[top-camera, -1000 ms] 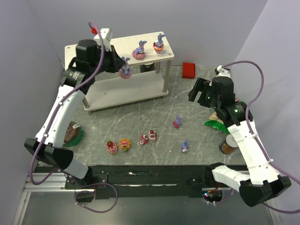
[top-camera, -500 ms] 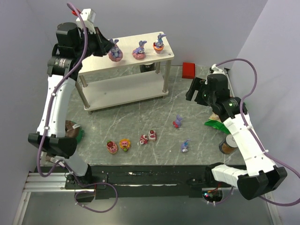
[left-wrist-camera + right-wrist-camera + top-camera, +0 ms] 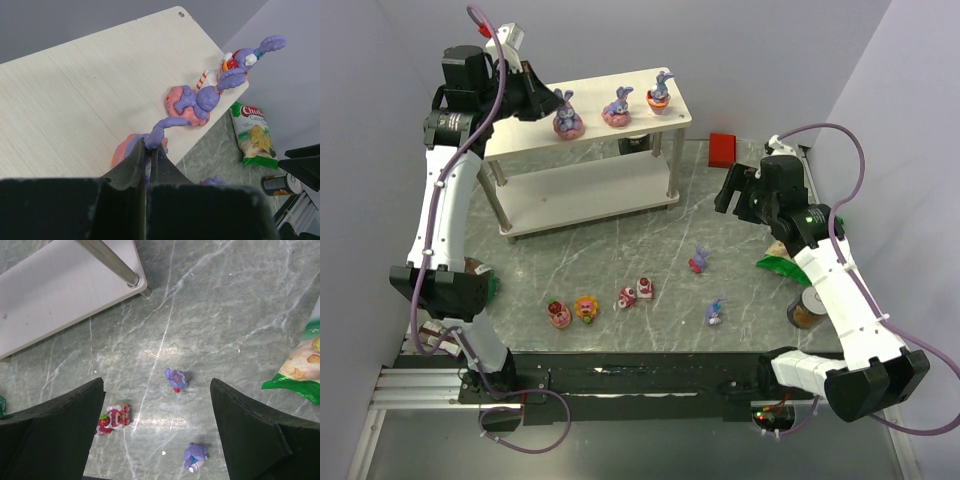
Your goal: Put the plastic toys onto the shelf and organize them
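Status: left jaws pinch purple plastic long-eared bunny on pink base (image 3: 567, 113) by its ears, upright over whitish two-tier shelf (image 3: 530, 140) top, 9 o'clock of its twin (image 3: 617, 106), so your row extends; right jaws spread.

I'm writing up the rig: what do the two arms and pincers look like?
Left arm and right arm: white link shells, black joints and bases. A purple cable loops along each. Left pincer and right pincer: matt black, with blunt wedge-shaped fingers.
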{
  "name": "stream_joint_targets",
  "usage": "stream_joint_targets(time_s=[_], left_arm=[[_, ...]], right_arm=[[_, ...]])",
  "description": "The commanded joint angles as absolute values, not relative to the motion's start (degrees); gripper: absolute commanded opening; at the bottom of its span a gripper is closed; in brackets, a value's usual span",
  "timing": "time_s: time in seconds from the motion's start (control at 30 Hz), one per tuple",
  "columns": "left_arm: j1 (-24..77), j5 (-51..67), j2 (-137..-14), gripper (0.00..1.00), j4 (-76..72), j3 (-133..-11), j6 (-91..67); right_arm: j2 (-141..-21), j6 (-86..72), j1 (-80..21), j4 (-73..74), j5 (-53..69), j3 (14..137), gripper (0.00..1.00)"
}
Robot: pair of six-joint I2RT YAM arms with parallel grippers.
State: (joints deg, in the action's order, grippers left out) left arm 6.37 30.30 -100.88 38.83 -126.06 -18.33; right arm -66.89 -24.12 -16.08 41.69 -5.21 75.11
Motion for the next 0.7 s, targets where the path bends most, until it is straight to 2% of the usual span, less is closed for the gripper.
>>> stream_joint_targets(time_s=[0.0,0.27,0.67], left_arm=[[5.7,32.4,-101.9,0.02,40.8,-129.1,-18.5],[3.6,37.5,-106.0,0.07,41.2,-131.5,-22.9],[1.0,46.9,-107.7,0.15,36.2,-128.7,-28.6]], right_arm=[[-67.5,-23.5,-15.5,39.4,-4.7,77.8,0.93],[-67.9,-23.8,-15.5,39.2,-4.1,78.0,0.93],[-67.1,-25.3,-15.5,38.6,-4.0,75.8,0.93]])
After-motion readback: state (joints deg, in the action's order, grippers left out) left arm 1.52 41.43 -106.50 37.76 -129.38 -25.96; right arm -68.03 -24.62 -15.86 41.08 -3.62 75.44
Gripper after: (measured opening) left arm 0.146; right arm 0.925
